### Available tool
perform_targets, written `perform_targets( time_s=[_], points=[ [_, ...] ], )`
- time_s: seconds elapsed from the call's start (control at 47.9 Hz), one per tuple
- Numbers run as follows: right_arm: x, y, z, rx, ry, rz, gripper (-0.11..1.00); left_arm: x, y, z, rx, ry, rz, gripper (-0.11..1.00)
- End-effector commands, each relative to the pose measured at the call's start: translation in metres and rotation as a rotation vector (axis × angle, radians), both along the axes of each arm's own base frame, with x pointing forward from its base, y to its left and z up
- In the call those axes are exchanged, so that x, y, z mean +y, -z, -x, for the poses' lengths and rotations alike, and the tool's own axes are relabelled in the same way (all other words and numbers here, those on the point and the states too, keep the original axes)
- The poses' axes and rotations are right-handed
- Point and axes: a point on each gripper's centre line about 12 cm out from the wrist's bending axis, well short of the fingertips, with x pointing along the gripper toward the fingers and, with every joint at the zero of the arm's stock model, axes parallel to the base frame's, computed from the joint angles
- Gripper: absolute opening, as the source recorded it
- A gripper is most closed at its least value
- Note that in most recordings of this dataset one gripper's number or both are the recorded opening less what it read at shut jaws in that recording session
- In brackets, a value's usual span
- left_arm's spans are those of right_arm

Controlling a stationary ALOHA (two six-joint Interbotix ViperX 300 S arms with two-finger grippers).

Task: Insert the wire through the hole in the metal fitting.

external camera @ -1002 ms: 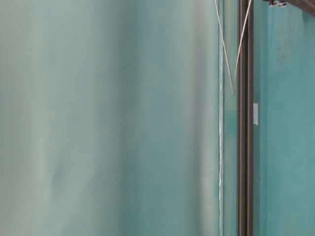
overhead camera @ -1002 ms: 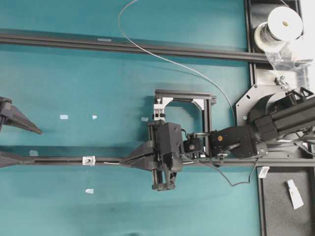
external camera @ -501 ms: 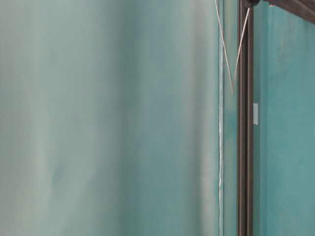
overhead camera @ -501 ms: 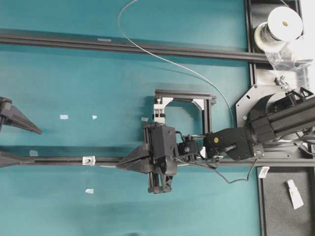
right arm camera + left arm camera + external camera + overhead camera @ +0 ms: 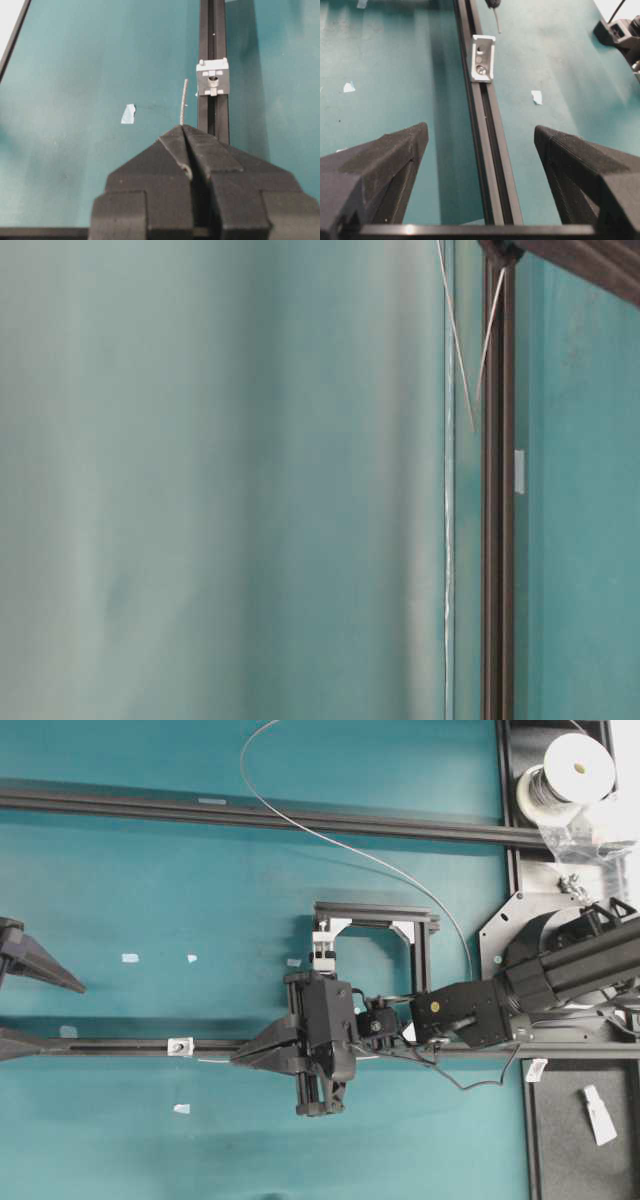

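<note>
We have the right gripper [image 5: 184, 131] closed on the thin, springy wire [image 5: 183, 102] close behind its tip, short enough to stay stiff, just right of the fitting [image 5: 180, 1046] at lower left on the rail [image 5: 120, 1046], while the left gripper [image 5: 480, 165] waits open.

Between the right tool [image 5: 238, 1058] and the metal fitting [image 5: 180, 1046] the wire's tip juts out along the black rail [image 5: 120, 1046]; only flat tape scraps [image 5: 181, 1108] lie beside it on the surface [image 5: 150, 870].
</note>
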Motion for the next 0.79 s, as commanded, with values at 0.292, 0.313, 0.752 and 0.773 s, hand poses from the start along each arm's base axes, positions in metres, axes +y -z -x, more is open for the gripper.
perform_targets(
  time_s=[0.292, 0.313, 0.752, 0.773],
  points=[
    [0.0025, -0.0054, -0.0121, -0.026, 0.006, -0.008, 0.0, -0.0016, -0.0053, -0.0028, -0.011, 0.002, 0.006, 0.8],
    [0.0026, -0.006, -0.0126, -0.029, 0.007, -0.008, 0.0, -0.0016, -0.0049, -0.0028, -0.01, 0.002, 0.006, 0.8],
    [-0.0024, -0.0035, -0.0125, -0.011, 0.018, -0.006, 0.0, -0.0015, -0.005, -0.0027, -0.008, 0.002, 0.005, 0.8],
    [-0.0024, -0.0033, -0.0124, -0.009, 0.018, -0.006, 0.0, -0.0015, -0.005, -0.0027, -0.008, 0.002, 0.005, 0.8]
  ],
)
